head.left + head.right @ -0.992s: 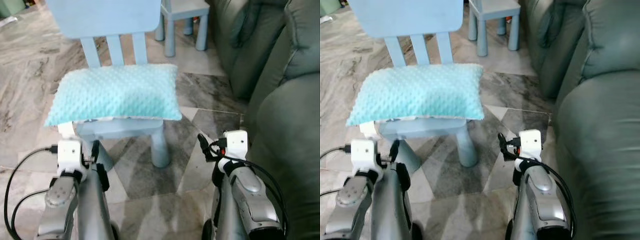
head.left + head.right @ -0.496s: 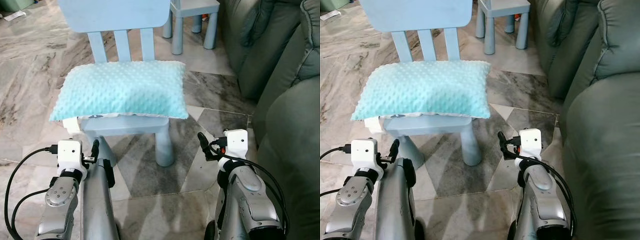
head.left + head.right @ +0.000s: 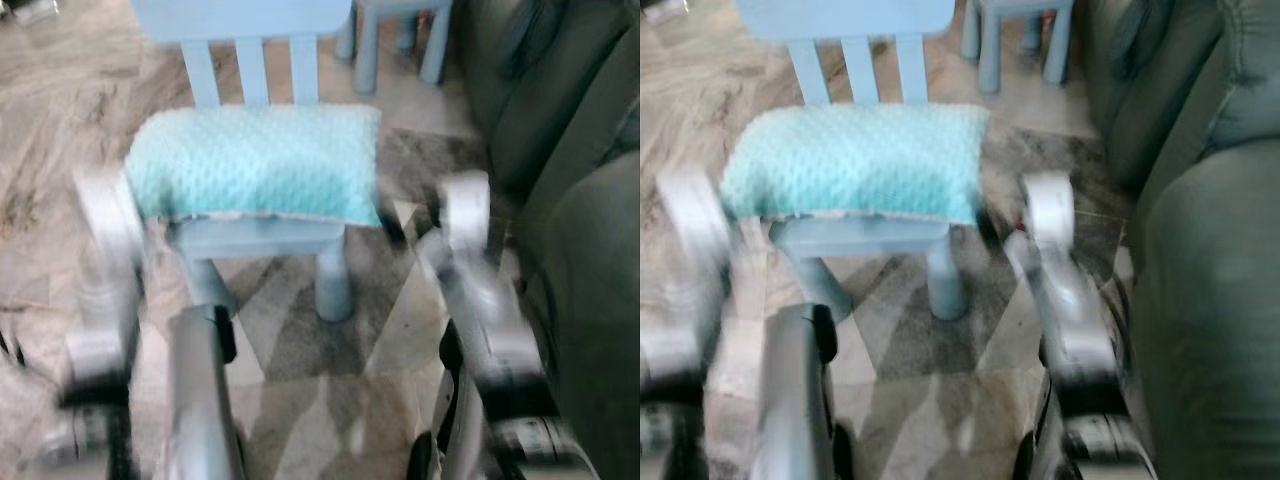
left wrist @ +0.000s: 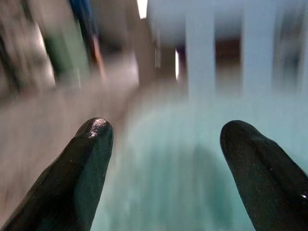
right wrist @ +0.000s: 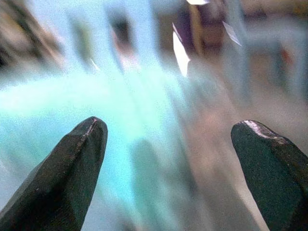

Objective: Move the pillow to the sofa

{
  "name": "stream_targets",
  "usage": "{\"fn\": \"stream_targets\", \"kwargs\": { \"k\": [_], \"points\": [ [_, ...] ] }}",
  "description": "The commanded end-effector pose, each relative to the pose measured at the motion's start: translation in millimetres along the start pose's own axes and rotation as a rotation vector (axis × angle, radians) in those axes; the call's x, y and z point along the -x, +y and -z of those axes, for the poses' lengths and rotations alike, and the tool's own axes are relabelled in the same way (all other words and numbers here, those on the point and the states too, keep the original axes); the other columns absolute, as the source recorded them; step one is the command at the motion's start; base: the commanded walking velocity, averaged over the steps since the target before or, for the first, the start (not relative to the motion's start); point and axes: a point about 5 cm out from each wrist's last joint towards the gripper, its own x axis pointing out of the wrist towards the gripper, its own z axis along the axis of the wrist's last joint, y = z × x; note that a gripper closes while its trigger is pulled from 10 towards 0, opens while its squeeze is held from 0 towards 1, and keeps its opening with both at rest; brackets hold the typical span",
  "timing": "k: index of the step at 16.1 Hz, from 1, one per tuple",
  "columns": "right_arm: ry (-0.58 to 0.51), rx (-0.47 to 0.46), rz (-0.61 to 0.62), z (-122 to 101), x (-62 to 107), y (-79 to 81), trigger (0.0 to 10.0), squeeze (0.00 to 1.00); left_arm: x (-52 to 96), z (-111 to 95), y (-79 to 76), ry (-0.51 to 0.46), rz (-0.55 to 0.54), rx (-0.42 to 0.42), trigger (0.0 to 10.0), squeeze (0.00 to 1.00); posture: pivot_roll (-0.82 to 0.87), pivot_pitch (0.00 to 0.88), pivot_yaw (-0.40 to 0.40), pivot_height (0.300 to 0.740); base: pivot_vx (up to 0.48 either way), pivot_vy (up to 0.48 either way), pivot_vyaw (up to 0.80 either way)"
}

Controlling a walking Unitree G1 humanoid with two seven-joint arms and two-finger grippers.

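On blue chair (image 3: 262, 236), pillow (image 3: 258, 162) — claws spread

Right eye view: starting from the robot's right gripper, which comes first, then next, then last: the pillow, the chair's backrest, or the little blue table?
From the right gripper, beside the pillow's right end:
1. Pillow, lying on the chair seat, just to the gripper's left.
2. Chair's backrest, behind the pillow.
3. Little blue table, farthest back, beside the sofa.

Both arms are raised forward, left gripper (image 4: 163, 159) and right gripper (image 5: 171, 163) fingers spread.
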Motion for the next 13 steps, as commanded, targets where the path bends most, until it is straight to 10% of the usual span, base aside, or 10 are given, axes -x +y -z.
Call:
{"fn": "stream_targets", "kwargs": {
  "k": [1,13],
  "points": [
    [0.075,-0.035,0.022,21,14.4,-4.4,10.0,0.00,15.1,28,7.2,0.106,-0.029,0.005,10.0,0.00,-0.04,0.173,0.044,0.306,0.000,0.000,0.00],
    [0.026,-0.073,-0.010,-10,-28.6,-29.0,10.0,0.00,-23.5,7,75.0,0.141,-0.289,0.047,10.0,0.00,-0.02,0.211,0.050,0.306,0.000,0.000,0.00]
  ]
}}
